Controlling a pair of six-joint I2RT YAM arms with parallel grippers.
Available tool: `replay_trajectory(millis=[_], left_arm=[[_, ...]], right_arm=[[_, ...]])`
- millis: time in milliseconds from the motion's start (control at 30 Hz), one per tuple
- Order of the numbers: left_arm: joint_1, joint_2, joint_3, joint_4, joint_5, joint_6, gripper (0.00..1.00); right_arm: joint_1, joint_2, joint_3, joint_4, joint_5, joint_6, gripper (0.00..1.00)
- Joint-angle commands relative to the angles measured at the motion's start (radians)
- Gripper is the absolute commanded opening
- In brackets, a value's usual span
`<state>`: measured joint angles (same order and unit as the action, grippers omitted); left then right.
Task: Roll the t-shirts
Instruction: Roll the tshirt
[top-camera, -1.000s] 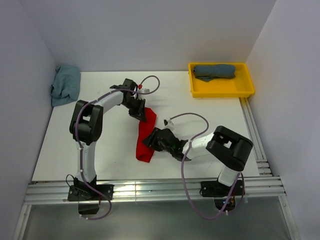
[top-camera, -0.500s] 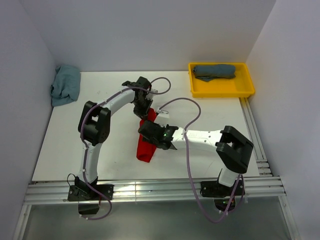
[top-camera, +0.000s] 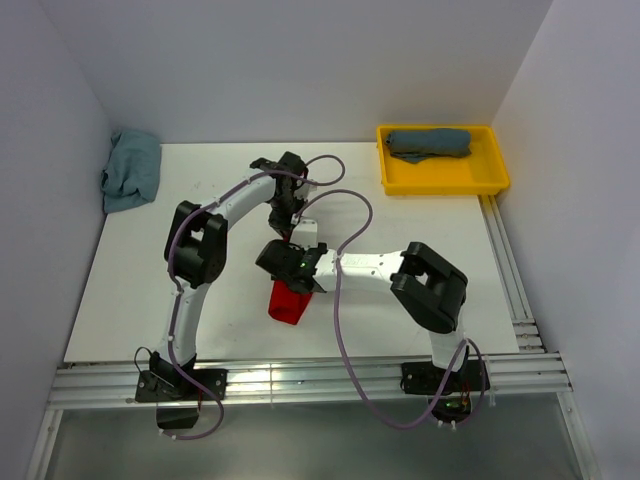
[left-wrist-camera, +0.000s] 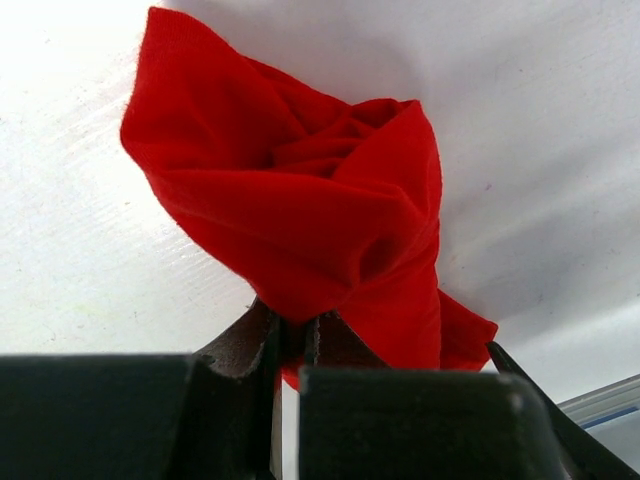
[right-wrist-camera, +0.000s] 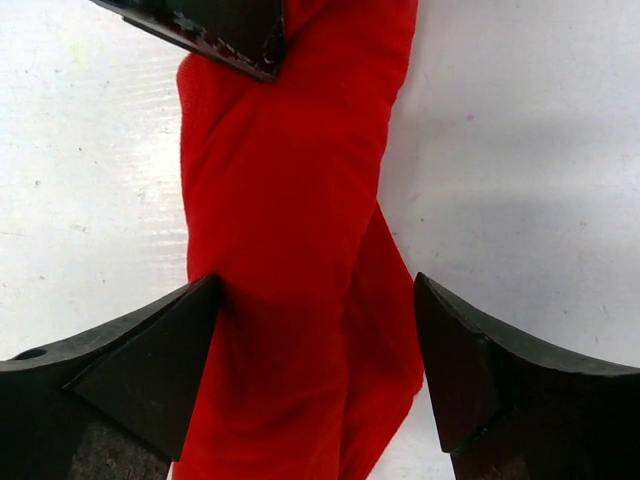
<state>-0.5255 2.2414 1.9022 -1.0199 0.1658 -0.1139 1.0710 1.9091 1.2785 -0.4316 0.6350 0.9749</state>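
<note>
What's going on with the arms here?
Both arms are on the red t-shirt, bunched into a narrow strip mid-table. The left gripper is pinched shut on its far end; the right gripper straddles it, open. A slate-blue shirt lies in the yellow tray; a teal shirt sits at the far left.

There are three shirts: a red shirt (top-camera: 288, 303), a teal shirt (top-camera: 132, 170) and a dark blue shirt (top-camera: 430, 142). One yellow tray (top-camera: 440, 181). Two robot arms (top-camera: 235, 196) (top-camera: 372, 267).

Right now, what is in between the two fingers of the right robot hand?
The red t-shirt lies between the open fingers of the right gripper, as the right wrist view shows.
</note>
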Motion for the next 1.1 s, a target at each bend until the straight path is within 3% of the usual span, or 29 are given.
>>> replay_trajectory(millis=[0,167,433,667,867,1067], left_arm=[[-0.008,0.026,0.026,-0.008,-0.045,0.008,0.0],[-0.011,0.03,0.024,-0.009,-0.043,0.013,0.0],[-0.011,0.037,0.035,-0.016,-0.051,0.013,0.0],[-0.011,0.047,0.046,-0.02,-0.055,0.011,0.0],[-0.014,0.057,0.054,-0.022,-0.06,0.01,0.0],[-0.018,0.064,0.054,-0.022,-0.06,0.008,0.0]], right_arm=[[-0.008,0.001,0.013,0.039,0.04,-0.038,0.85],[-0.025,-0.051,-0.079,0.183,-0.029,-0.059,0.87],[-0.051,-0.028,-0.057,0.205,-0.055,-0.077,0.9],[-0.042,-0.027,0.028,0.113,-0.017,-0.071,0.9],[-0.043,0.1,0.195,-0.067,0.026,-0.056,0.91],[-0.072,0.14,0.177,-0.065,0.014,-0.033,0.93]])
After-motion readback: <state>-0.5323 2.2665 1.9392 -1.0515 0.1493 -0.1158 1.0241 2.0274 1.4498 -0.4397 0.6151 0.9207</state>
